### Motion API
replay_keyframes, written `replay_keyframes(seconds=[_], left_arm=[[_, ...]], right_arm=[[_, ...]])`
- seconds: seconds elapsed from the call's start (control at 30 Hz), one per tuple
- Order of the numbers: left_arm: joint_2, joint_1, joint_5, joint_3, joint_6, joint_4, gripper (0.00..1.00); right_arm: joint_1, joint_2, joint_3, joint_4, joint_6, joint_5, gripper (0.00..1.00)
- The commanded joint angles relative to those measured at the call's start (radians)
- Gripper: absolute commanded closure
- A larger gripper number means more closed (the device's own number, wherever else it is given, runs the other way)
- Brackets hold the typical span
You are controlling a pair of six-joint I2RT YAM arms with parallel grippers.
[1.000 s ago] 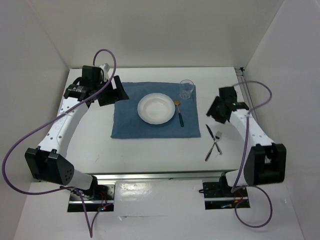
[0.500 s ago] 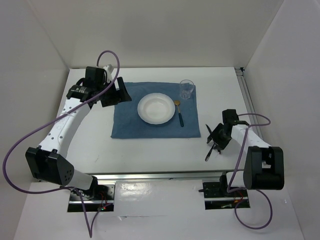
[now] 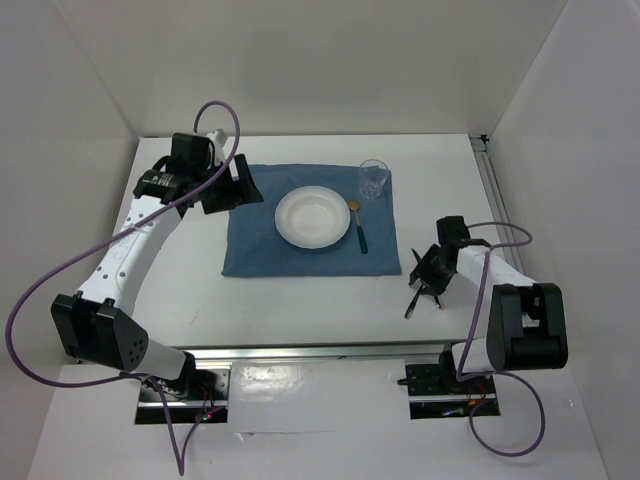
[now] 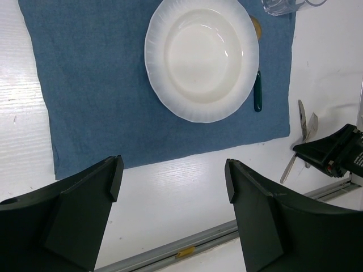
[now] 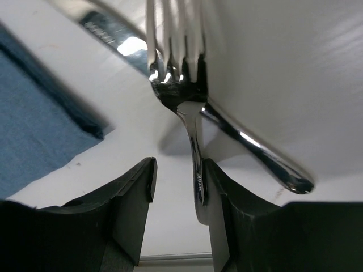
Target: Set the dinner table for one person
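The pickup step was in hand: right gripper (image 5: pixel 177 175) sat part-open astride the silver metal fork (image 5: pixel 176 85) on the flat white dinner table (image 3: pixel 300 310), right of the blue cloth placemat (image 3: pixel 260 250); left gripper (image 4: pixel 173 175) gaped empty. Next likely needed clamping, then lifting

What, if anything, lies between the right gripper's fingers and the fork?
Nothing visible. The fork handle lies between the open fingers of the right gripper; the knife only crosses under it on the table.
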Motion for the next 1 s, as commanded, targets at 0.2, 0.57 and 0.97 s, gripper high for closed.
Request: replay_keyframes(seconds=[0.2, 0.57, 0.97], left_arm=[[0.001, -0.004, 0.003, 0.028, 0.002, 0.023, 0.09], [0.010, -0.004, 0.003, 0.055, 0.002, 0.014, 0.09], [0.019, -0.004, -0.018, 0.074, 0.020, -0.005, 0.09]], right_arm=[[0.145, 0.004, 0.096, -0.037, -0.036, 0.132, 0.54], [0.145, 0.056, 0.108, -0.070, -0.013, 0.151, 0.52], [0.199, 0.119, 0.146, -0.046, 0.009, 0.198, 0.89]])
